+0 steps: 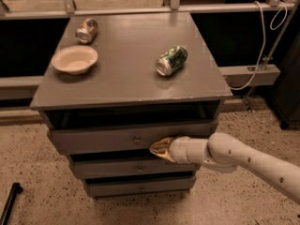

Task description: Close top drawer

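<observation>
Claw (157, 149), tips pressed together, on top drawer (93, 140) front, just rt of knob (137, 140); drawer partly open.

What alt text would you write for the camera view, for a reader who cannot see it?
The robot's gripper is at the front of the partly open top drawer, just beside its knob. On the grey cabinet lie a green can, a second can and a pale bowl.

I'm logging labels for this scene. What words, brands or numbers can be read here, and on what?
Green can: print too blurred to read.
Far can: print too blurred to read.
Bowl, top drawer, and the gripper against the drawer's front: no text seen.
</observation>
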Controlling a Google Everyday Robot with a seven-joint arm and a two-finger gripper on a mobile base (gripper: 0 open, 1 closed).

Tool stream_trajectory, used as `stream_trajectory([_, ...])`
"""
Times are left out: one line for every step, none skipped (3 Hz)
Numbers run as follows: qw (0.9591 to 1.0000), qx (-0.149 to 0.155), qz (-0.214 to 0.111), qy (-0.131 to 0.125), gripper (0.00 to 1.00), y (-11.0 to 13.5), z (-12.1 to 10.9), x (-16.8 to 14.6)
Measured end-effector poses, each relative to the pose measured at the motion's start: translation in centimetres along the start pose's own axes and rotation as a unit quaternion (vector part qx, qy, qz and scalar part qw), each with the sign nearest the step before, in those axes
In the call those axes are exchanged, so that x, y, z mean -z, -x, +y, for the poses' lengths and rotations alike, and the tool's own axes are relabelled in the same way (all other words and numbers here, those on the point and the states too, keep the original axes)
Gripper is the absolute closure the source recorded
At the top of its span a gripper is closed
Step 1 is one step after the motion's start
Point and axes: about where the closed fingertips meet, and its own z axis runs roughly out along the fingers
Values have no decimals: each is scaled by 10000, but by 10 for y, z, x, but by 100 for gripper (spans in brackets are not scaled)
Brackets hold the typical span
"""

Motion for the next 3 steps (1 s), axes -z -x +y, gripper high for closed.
stream_trajectory([10000, 11, -19, 11, 100, 2, -1, -3])
stream_trajectory([9999, 44, -94, 91, 100, 12, 5, -5])
stream_trajectory([9988, 100, -303, 379, 100, 34, 23, -7])
